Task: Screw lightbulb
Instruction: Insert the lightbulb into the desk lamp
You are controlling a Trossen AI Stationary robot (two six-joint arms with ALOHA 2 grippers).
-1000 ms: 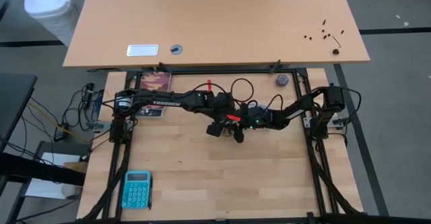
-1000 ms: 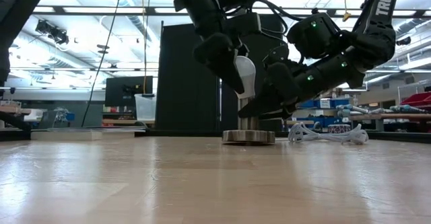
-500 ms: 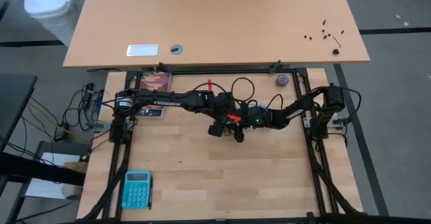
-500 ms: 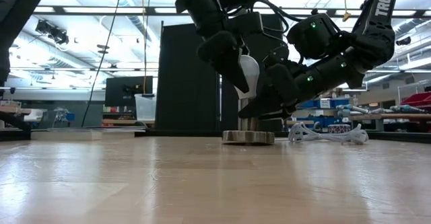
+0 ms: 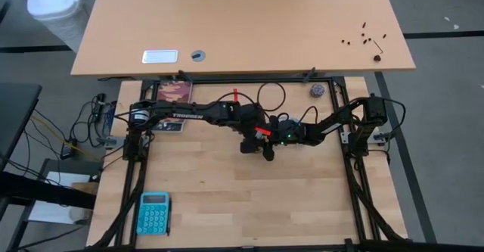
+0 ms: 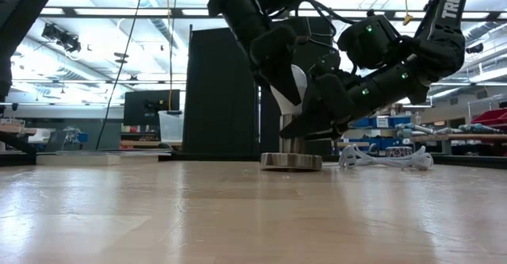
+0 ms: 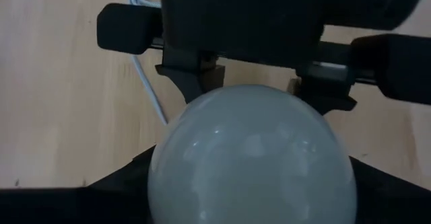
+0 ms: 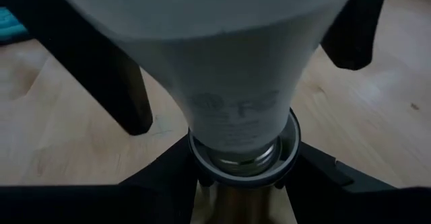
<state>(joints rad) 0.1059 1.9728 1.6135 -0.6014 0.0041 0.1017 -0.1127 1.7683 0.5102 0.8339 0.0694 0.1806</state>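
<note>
The white lightbulb [image 6: 295, 86] stands upright at the table's middle. Its screw base sits in the collar [image 8: 242, 162] of a metal socket, and the socket's round disc [image 6: 291, 161] rests on the table. My left gripper [image 5: 249, 142] reaches in from the left, slanting down, and is shut on the bulb's globe [image 7: 252, 160]. My right gripper [image 5: 269, 152] comes in low from the right and is shut on the socket below the bulb. In the low view, one left finger [image 6: 277, 58] hides much of the bulb. My left gripper pinches the bulb's wide globe [image 8: 176, 52] between its two fingers [image 8: 128, 93], one on each side. They slant down from above and from the table's left. The bulb stands upright, its base in the socket. My right gripper pinches the socket's upright neck just under the collar [image 8: 202, 158], one finger [image 8: 158, 180] on each side. The fingers come from the table's right, tipped slightly down. The socket stands upright with its disc on the table.
The socket's white cord [image 6: 380, 158] lies coiled behind and to the right of the disc. A purplish ball [image 5: 316, 91] sits at the far right, a teal calculator [image 5: 153, 213] at the near left and a dark card [image 5: 174, 93] at the far left.
My left gripper has rolled about its own axis at the bulb without shifting its place. In the low view its finger has swung from the bulb's left side across its front. The socket and my right gripper have stayed where they were.
</note>
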